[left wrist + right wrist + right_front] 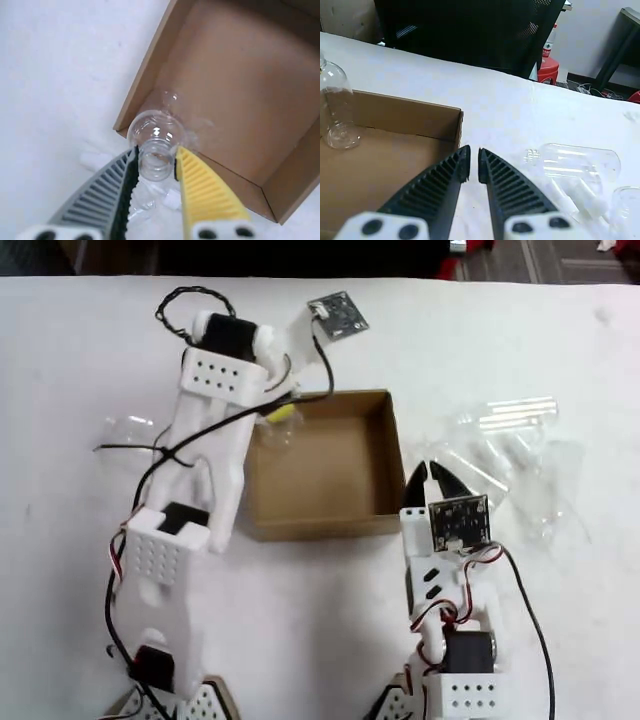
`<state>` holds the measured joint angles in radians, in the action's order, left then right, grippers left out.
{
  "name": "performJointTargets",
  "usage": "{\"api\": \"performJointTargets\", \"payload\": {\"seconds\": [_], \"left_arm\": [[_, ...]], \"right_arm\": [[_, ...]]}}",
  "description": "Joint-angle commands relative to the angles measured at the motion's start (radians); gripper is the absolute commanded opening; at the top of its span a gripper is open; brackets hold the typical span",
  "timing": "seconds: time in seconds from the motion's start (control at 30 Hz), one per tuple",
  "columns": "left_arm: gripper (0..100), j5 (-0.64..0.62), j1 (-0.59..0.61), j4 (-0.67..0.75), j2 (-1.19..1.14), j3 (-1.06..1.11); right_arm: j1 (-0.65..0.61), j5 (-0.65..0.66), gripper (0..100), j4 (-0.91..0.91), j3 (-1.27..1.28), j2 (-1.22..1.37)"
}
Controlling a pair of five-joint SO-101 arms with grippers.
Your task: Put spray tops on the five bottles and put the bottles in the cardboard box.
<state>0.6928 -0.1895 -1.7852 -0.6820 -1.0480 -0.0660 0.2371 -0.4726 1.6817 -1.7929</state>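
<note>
Ribbed grey and yellow fingers of the left claw [156, 152] pinch a clear round bottle [152, 129] by its neck at the brown cardboard box [150, 65] corner. The right claw [471, 163], black and ribbed, hangs slightly ajar, empty.

No legible print on cardboard box [330, 465]; label on distant bottle [549, 42] unreadable.

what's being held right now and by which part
The left gripper holds a clear bottle by its neck, at a corner of the cardboard box. The right gripper holds nothing.
</note>
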Motion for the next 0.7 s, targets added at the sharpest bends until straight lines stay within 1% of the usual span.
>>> {"api": "performJointTargets", "payload": {"seconds": [0.0, 0.27, 0.43, 0.53, 0.67], "left_arm": [[6, 0.023, 0.013, 0.021, 0.012, -0.051], [7, 0.029, 0.033, 0.021, 0.012, -0.055], [19, 0.023, 0.053, 0.023, 0.013, -0.058], [18, 0.023, 0.051, 0.025, 0.018, -0.058], [17, 0.021, 0.051, 0.072, 0.019, -0.058]], "right_arm": [[0.008, -0.003, 1.8, 0.028, 0.009, -0.002], [0.007, -0.003, 1.8, 0.027, 0.009, -0.002], [0.005, -0.003, 1.8, 0.027, 0.009, -0.002], [0.004, -0.003, 1.8, 0.027, 0.009, -0.002], [0.004, -0.003, 1.8, 0.027, 0.009, -0.002]]}}
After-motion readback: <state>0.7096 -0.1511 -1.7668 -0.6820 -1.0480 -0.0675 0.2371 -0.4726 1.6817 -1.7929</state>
